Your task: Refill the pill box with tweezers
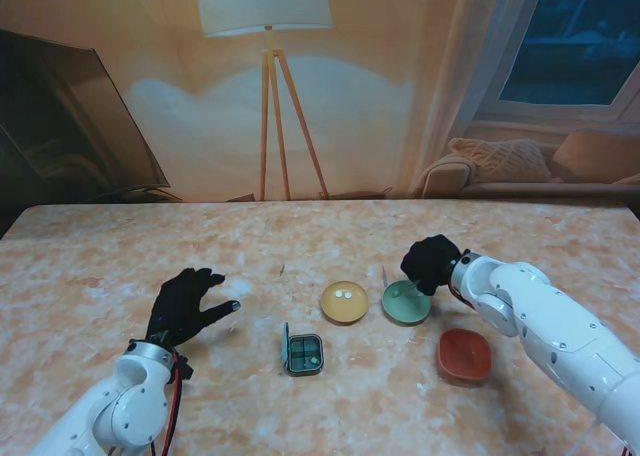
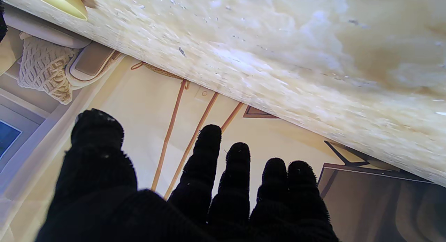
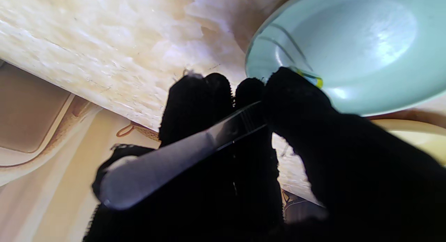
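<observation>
The pill box point(image 1: 303, 354) sits open on the surface point(image 1: 300, 246), its lid standing up on its left edge, nearer to me than the yellow dish point(image 1: 344, 302). Something pale lies in its compartments, too small for me to identify. Two white pills point(image 1: 343, 295) rest in the yellow dish. Just right of that dish is the green dish point(image 1: 405, 304), and nearer to me and farther right sits the red dish point(image 1: 464, 354), apart from the others.

My right hand point(image 1: 431, 262) hovers at the far rim of the green dish. In the right wrist view its fingers point(image 3: 296, 95) are pinched on the tweezers point(image 3: 167, 165), whose flat metal handle runs back across the palm while the tips reach into the green dish point(image 3: 348, 50). A small yellow-and-green bit point(image 3: 315, 80) shows at the tips; I cannot tell whether it is gripped or just lying in the dish.

My left hand point(image 1: 186, 304) rests well to the left of the pill box, holding nothing. In the left wrist view its fingers point(image 2: 209, 155) are spread and extended against the backdrop beyond the table.
</observation>
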Available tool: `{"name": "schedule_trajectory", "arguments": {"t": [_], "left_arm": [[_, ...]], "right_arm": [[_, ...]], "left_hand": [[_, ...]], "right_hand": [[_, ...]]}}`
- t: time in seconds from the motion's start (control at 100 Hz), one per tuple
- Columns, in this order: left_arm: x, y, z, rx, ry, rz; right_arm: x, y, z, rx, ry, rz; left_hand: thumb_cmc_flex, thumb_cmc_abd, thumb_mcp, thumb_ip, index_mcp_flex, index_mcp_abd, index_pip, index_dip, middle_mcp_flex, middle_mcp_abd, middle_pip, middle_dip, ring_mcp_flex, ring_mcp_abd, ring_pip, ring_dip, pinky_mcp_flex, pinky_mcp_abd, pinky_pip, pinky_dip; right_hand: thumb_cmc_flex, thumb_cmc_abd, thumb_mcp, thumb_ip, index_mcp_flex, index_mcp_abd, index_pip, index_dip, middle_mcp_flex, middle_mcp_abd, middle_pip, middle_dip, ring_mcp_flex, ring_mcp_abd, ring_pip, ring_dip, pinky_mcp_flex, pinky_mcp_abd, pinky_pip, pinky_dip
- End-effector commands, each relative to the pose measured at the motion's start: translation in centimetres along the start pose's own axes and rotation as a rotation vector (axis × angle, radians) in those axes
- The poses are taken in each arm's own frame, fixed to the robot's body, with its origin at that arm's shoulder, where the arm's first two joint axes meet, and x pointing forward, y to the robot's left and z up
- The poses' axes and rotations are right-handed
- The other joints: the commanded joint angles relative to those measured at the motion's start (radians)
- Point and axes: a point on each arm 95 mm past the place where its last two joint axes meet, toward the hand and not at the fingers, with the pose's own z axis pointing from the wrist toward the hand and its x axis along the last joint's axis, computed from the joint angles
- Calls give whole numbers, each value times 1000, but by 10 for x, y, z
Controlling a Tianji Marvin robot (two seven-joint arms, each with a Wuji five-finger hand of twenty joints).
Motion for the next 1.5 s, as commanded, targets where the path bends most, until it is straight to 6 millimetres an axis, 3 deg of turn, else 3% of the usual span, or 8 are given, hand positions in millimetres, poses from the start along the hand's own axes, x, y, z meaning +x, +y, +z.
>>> {"name": "schedule_trajectory", "arguments": {"t": [0.0,0.8,1.36,1.49], "left_arm": [[2,0,1,-6,5,-2],[0,2,-2,-5,3,-27],[-2,-1,-2,-6,1,-31],[-2,-2,-1,-4,1,-31]], "right_arm": [[2,-3,2,17,3,-4],[8,1,9,46,41,-42],[11,1,7,101,64,-52],[12,0,7,104,67,-49]], "left_hand": [[-1,45,-13,17,-15,-13,-7,-15,-23,-28,-9,-6,-16,-26,-14,-6,-13,-47,-2,-8],[1,55,-14,17,-10,-25,5,-19,-25,-41,-9,-7,-14,-35,-15,-7,-10,-51,-10,-12],[0,57,-14,18,-1,-30,13,-19,-24,-45,-10,-7,-16,-37,-18,-9,-11,-50,-16,-15],[0,55,-14,18,4,-28,16,-18,-20,-44,-9,-7,-16,-37,-19,-9,-11,-50,-16,-15]], "right_hand": [[88,51,51,13,28,-105,50,1,25,74,-9,20,-9,24,31,6,2,-304,19,16],[102,59,52,22,14,-109,38,0,9,64,-19,9,-27,30,17,6,-15,-302,12,13],[86,67,79,38,-37,-93,-75,27,-69,37,-79,6,-116,47,21,-39,-89,-293,-18,2],[82,63,67,26,-21,-106,-38,30,-40,37,-67,14,-104,38,35,-35,-84,-297,-5,8]]}}
